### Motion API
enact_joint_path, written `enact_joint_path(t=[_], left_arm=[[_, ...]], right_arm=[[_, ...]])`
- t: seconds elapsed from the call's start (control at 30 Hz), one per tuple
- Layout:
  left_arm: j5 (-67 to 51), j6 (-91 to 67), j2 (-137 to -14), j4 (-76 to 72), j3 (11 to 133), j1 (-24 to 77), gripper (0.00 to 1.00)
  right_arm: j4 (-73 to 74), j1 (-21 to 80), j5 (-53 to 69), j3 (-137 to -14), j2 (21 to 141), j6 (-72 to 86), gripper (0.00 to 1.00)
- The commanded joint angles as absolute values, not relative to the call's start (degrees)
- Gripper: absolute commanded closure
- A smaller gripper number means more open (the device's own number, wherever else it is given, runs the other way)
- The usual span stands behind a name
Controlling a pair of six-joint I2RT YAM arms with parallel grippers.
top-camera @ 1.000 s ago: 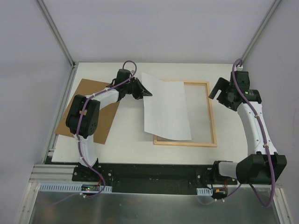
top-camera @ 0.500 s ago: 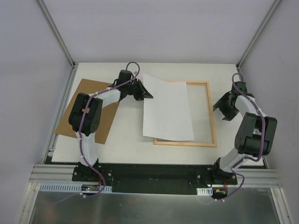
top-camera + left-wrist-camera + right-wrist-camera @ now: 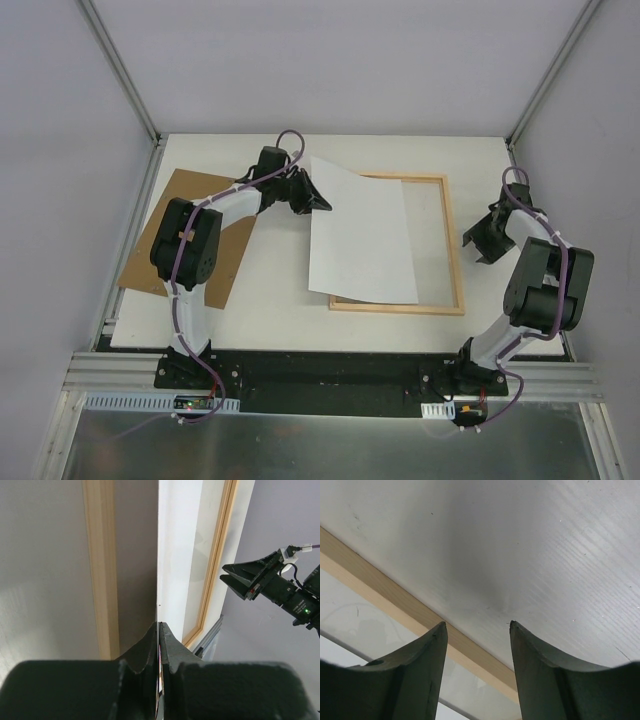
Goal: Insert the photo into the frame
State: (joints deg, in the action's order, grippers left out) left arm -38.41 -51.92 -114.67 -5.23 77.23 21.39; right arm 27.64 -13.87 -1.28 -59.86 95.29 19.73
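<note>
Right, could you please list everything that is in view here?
photo: one, white side up, overlapping the frame's left part
frame: one, light wood, middle of the table
board: one, brown, left side of the table, partly under the left arm
table: one, white, beneath it all
left gripper: one, black, shut on the photo's left edge
right gripper: one, black, open and empty, just right of the frame

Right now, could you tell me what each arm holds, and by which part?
The left gripper pinches the photo by its left edge, near the far corner. The right gripper holds nothing.
</note>
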Motion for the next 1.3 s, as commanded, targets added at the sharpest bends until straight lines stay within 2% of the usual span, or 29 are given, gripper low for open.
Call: enact_joint_path(t=[0.0, 0.2, 0.4, 1.27], left_arm=[[-40.34, -50.01, -115.05, -3.96, 81.47, 21.62, 1.0], [-39.99, -49.4, -115.93, -3.43, 82.7, 21.62, 1.0], [-39.38, -48.61, -115.66, -3.34, 82.88, 21.62, 1.0], [-37.88, -43.33, -116.28, -1.41, 80.33, 17.67, 1.0]], right_arm=[[26.98, -14.76, -2.72, -59.68, 95.01, 21.01, 0.46], [27.16, -14.68, -0.79, -60.12, 97.03, 20.74, 0.51], [27.16, -13.8, 2.02, -60.73, 100.02, 21.09, 0.69], [27.24, 3.77, 2.29, -64.95, 103.97, 24.79, 0.71]])
